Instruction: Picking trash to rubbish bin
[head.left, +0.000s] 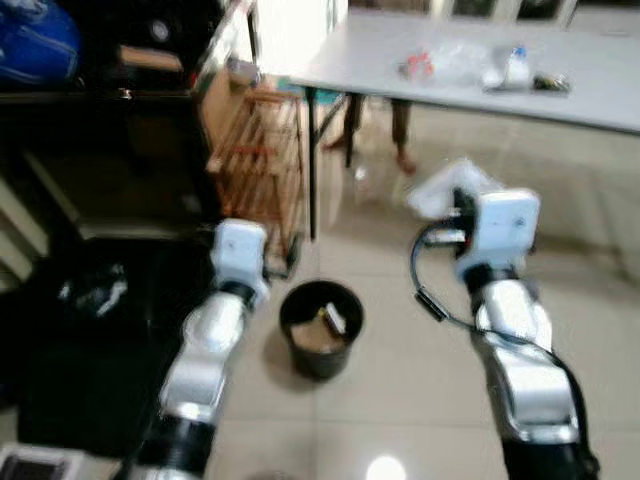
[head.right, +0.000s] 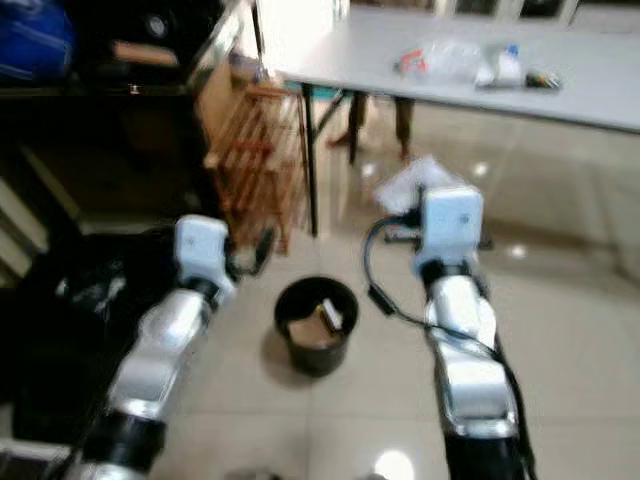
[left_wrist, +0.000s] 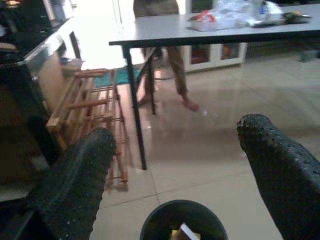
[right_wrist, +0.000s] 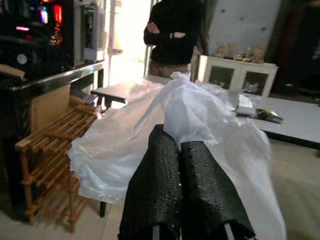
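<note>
Step in hand: looks like the carry-and-drop. The right gripper (right_wrist: 181, 150) has a crumpled white plastic bag (right_wrist: 165, 125) and needs to get it into the rubbish bin (head.left: 320, 328).

Right gripper: both black fingers are pressed together with the thin plastic pinched between the tips, so it's clamped on the bag. Most of the bag billows loose above and around the fingertips.

Left gripper: (left_wrist: 180, 165) fingers spread wide, nothing between them, pointing nearly level toward the table.

Where the bag is: held up in the air in front of the right arm, to the robot's right of the bin and farther out, not over the opening yet.

Where the bin is: on the tiled floor between the two arms, closer to the left one. There's already some cardboard-ish scrap inside.

How to do it well: probably swing the right arm inward and lower until the pinch point sits over the middle of the opening, then let go. The bag is light and floppy, so dropping from high up could let it drift or drape over the rim.

Watch out: the bag is wide compared to the bin mouth, so low and centred seems safest.

Other stuff: more trash on the grey table (head.left: 600, 95), a wooden rack (head.left: 262, 160) beside it, and a person (right_wrist: 175, 32) standing behind the table.
</note>
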